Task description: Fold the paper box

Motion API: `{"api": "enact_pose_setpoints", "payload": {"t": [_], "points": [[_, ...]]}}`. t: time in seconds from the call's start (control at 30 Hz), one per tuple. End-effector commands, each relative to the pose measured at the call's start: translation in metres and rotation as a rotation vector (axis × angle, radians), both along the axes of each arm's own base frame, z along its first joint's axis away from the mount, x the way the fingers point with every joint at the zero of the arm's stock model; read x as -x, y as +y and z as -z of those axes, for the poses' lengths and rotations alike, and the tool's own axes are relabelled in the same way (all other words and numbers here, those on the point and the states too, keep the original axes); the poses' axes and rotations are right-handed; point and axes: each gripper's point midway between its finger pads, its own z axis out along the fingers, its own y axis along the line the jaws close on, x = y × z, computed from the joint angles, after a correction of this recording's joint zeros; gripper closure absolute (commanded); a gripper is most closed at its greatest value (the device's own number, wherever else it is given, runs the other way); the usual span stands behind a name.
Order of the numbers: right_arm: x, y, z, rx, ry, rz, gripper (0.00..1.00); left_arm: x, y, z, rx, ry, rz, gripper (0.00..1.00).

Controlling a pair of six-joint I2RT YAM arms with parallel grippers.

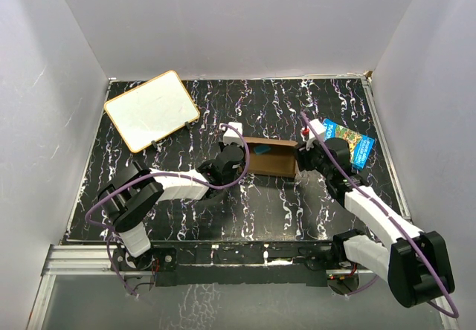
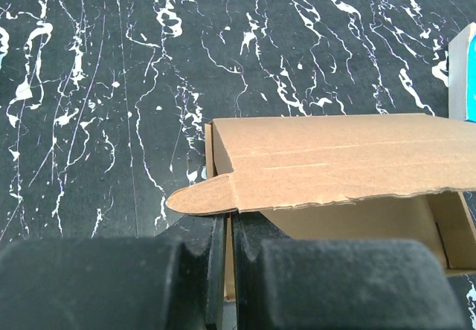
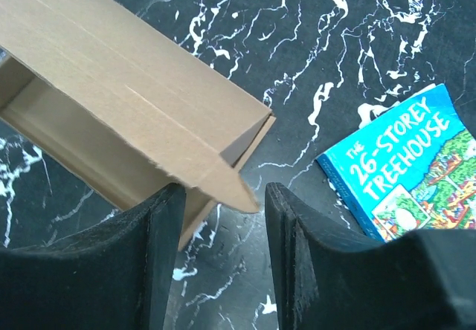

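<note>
Paper box (image 1: 271,157) sits mid-bench (image 1: 186,204), part-erected. Left end effector (image 2: 228,230) is clamped on its thin left wall. Right end effector (image 3: 223,211) is parted around the right corner tab, not gripping. The card looks light and stiff but dents easily, so pinch flap edges near the creases.

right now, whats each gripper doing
Left gripper: closed, pinching a wall of the paper box.
Right gripper: open, jaws either side of its flap corner, not gripping it.

Brown paper box (image 1: 269,159), white-veined black table (image 1: 260,205)
</note>
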Motion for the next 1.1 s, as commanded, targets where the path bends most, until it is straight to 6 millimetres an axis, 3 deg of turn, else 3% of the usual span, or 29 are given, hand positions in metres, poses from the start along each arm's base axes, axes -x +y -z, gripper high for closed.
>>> {"api": "enact_pose_setpoints", "payload": {"t": [0.0,0.13,0.33,0.47,0.63,0.73,0.8,0.93,1.07], "points": [[0.001,-0.006,-0.025,0.096,-0.073,-0.079,0.48,0.005,0.001,-0.011,0.024,-0.001,-0.003,1.00],[0.019,-0.017,-0.021,0.175,-0.053,-0.170,0.41,0.005,0.001,-0.011,0.021,0.001,-0.005,1.00],[0.053,-0.027,-0.020,0.262,-0.015,-0.391,0.41,0.005,0.000,-0.010,0.016,0.005,-0.001,1.00],[0.070,-0.023,-0.038,0.266,0.035,-0.539,0.42,0.005,-0.001,-0.010,0.015,0.008,0.003,1.00],[0.085,0.003,-0.084,0.142,0.059,-0.710,0.42,0.007,-0.002,-0.010,0.016,0.009,0.011,1.00],[0.080,0.017,-0.121,0.027,0.051,-0.733,0.41,0.006,-0.001,-0.011,0.014,0.008,0.011,1.00],[0.066,0.025,-0.130,-0.059,0.093,-0.710,0.42,0.006,-0.002,-0.012,0.017,0.005,0.010,1.00],[0.036,0.047,-0.120,-0.181,0.241,-0.668,0.57,0.006,-0.003,-0.013,0.020,0.006,0.015,1.00],[-0.003,0.050,-0.099,-0.224,0.330,-0.591,0.74,0.007,-0.004,-0.011,0.021,0.014,0.021,1.00]]}}
